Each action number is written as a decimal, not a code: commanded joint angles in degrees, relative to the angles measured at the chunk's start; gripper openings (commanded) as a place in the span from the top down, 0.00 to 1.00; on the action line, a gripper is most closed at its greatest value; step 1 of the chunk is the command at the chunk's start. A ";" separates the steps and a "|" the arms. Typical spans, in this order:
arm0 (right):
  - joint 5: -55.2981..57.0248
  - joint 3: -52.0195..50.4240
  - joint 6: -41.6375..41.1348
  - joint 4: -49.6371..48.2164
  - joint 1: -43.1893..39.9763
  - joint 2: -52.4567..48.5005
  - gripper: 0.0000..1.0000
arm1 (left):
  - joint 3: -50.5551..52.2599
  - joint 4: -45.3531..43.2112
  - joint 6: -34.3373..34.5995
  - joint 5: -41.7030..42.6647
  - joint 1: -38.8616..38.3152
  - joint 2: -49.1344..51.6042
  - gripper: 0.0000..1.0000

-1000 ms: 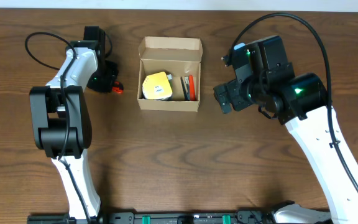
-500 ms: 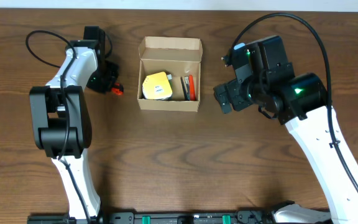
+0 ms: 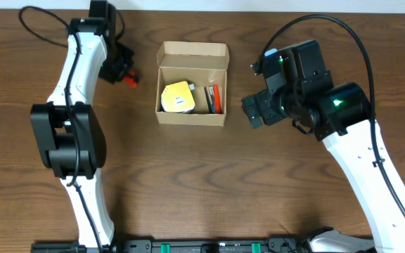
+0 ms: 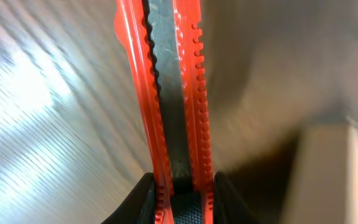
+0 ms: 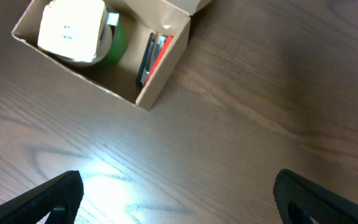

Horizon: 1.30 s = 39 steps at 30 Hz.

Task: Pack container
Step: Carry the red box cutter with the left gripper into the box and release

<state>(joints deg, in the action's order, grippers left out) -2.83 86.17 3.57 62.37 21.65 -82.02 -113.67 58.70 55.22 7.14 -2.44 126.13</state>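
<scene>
The tan cardboard container [image 3: 191,84] stands open at the table's middle back, its flap lid [image 3: 192,53] folded back. Inside lie a yellow tape measure [image 3: 177,97] and slim red, black and grey tools [image 3: 215,99]; all show in the right wrist view, the tape measure [image 5: 73,31] beside the tools [image 5: 154,53]. My left gripper [image 3: 123,74] is left of the box, shut on a red utility knife [image 4: 173,93] with a grey blade, held above the table. My right gripper [image 3: 256,111] is open and empty, right of the box; its fingertips [image 5: 55,193] hang above bare wood.
The dark wooden table [image 3: 209,183] stretches in front of the box. A black cable [image 3: 41,17] loops by the left arm at the back left.
My left gripper has lifted and moved toward the back with the red knife in it. The right arm and the box have not moved.
</scene>
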 commanded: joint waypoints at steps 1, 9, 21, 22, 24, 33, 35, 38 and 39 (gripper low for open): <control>-0.02 -0.09 0.59 0.11 -0.35 -0.11 0.01 | -1.64 0.63 3.39 1.49 -4.13 -5.53 0.94; -0.02 -0.09 0.59 0.11 -0.35 -0.11 0.01 | -1.55 -2.23 17.90 0.76 -15.89 -7.19 0.94; -0.02 -0.09 0.59 0.11 -0.35 -0.11 0.01 | -1.51 -9.29 38.77 -0.07 -23.10 -4.61 0.94; -0.02 -0.09 0.57 0.11 -0.35 -0.11 0.01 | -1.44 -9.22 39.76 -0.13 -23.10 -4.52 0.94; -0.02 -0.09 0.57 0.11 -0.35 -0.11 0.01 | -1.11 -9.29 40.22 -0.33 -23.10 -4.48 0.94; -0.02 -0.09 0.59 0.11 -0.35 -0.11 0.00 | -0.72 -9.27 40.81 -3.08 -23.02 -1.70 0.94; -0.02 -0.09 0.59 0.11 -0.35 -0.11 0.01 | -0.72 -9.29 42.40 -3.10 -22.97 -1.11 0.94; -0.02 -0.09 0.59 0.11 -0.35 -0.11 0.01 | -0.72 -9.29 43.04 -3.34 -22.84 -0.81 0.94; -0.02 -0.09 0.57 0.11 -0.35 -0.11 0.01 | -0.72 -9.29 43.06 -3.32 -22.80 -0.81 0.94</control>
<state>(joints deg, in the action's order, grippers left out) -2.83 86.17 3.57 62.37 21.65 -82.02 -114.45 49.23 96.49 5.52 -25.69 124.62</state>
